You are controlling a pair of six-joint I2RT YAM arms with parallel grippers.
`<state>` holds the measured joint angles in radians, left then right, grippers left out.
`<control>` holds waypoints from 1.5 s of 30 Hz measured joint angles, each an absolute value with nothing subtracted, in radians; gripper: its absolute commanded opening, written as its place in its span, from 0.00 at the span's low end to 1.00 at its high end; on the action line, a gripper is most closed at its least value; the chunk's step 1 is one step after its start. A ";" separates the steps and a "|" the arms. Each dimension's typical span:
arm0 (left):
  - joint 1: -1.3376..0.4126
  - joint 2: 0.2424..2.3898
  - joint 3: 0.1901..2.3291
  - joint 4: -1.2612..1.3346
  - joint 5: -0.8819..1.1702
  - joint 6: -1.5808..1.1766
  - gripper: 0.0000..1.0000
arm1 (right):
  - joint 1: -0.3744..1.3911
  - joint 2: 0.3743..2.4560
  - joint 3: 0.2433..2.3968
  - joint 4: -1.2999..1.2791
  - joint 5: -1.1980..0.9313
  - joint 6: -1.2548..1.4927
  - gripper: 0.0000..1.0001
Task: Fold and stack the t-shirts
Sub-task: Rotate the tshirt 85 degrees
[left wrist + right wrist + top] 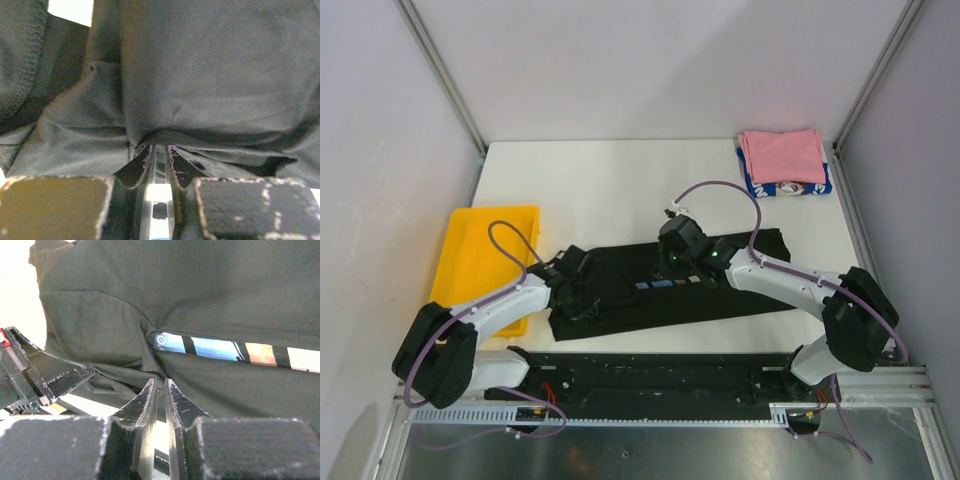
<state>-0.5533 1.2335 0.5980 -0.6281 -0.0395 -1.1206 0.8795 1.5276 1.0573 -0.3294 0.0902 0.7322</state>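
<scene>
Broadly, the white table [620,180] carries the black shirt [630,300] across its near middle. The shirt is folded into a long band, with its blue, brown and cream print showing as a thin strip. A yellow tray [455,240] sits at the left edge. In the far right corner the pink shirt [782,155] rests folded on the blue-and-white shirt [790,188]. The left claw [160,147] is almost closed, pinching a fold at the band's left end. The right claw [160,382] is likewise almost closed on black cloth just beside the print.
</scene>
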 measured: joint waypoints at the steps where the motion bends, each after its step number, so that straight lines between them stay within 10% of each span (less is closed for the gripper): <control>1: -0.553 1.246 0.598 -0.626 -0.053 -1.130 0.17 | 0.879 1.521 1.057 -0.337 0.096 0.730 0.16; 26: -0.419 1.906 1.276 -0.668 -0.183 -0.826 0.14 | 0.733 1.349 1.017 -0.430 0.155 0.676 0.15; 45: -0.236 2.601 2.399 -0.827 -0.007 -0.567 0.50 | 0.588 1.384 0.961 -0.465 0.177 0.596 0.16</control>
<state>-0.2363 2.6011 2.3993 -0.8272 -0.0067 -0.5671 0.5880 1.3838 0.9607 -0.4648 0.1772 0.5961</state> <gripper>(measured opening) 0.430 0.157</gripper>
